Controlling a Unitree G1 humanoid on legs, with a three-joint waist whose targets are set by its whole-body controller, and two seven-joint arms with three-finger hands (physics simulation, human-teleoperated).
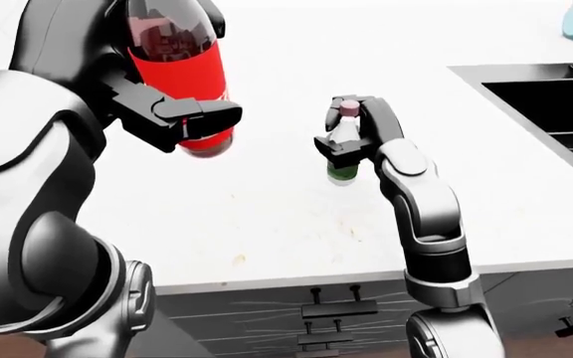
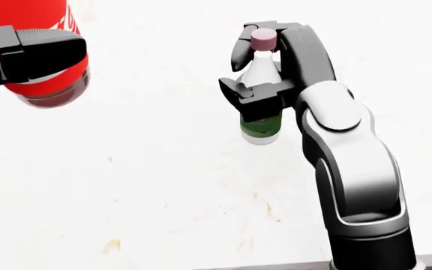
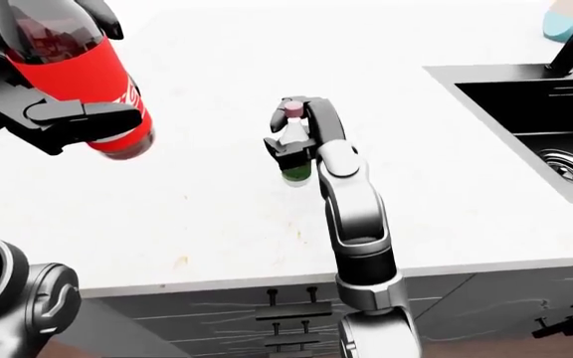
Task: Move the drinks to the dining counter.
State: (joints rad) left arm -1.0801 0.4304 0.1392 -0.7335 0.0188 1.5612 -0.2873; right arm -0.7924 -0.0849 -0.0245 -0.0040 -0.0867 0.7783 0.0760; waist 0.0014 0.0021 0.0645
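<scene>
Bottles are upright in both fists: right hand (image 2: 264, 84) wraps the small green bottle (image 2: 260, 126), left hand (image 1: 172, 115) clamps the red-labelled bottle (image 1: 182, 71), the green one standing on the counter (image 1: 296, 216), the red-labelled one above it.

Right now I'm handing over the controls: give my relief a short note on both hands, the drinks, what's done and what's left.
Left hand: shut on the large red-label bottle, held up above the white counter.
Right hand: shut on the small green bottle with the pink cap, lowered onto the counter.
Sink lies at the right of the right-eye view.
Done: both drinks picked up.
Left: let go of the small green bottle, and set the red-label bottle down upright on the white counter too.
</scene>
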